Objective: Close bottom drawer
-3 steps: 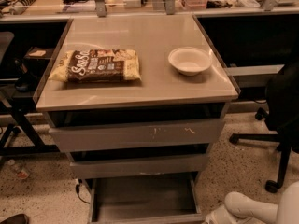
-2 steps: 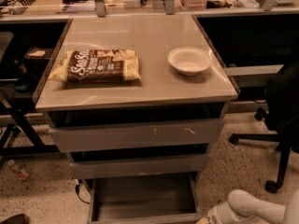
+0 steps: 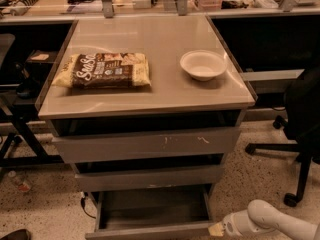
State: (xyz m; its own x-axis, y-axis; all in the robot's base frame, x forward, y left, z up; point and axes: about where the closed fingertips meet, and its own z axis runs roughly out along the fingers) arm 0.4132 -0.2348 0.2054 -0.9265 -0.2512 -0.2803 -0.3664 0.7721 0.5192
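Note:
The bottom drawer [image 3: 150, 211] is the narrowest of three grey drawers under the counter. It stands pulled out, its shallow tray open and its low front [image 3: 150, 231] at the bottom edge of the camera view. My gripper [image 3: 218, 229] is at the lower right on the white arm [image 3: 270, 221]. Its tip is right at the right end of the drawer front. The top drawer [image 3: 145, 144] with pale scratches and the middle drawer [image 3: 147, 176] stick out a little.
A snack bag [image 3: 105, 70] and a white bowl [image 3: 202, 64] lie on the counter top [image 3: 150, 91]. A black office chair [image 3: 300, 129] stands at the right. Black table legs [image 3: 20, 134] stand at the left.
The white arm has moved forward, bringing the gripper closer to the right end of the bottom drawer's front. The bottom drawer has moved in a little.

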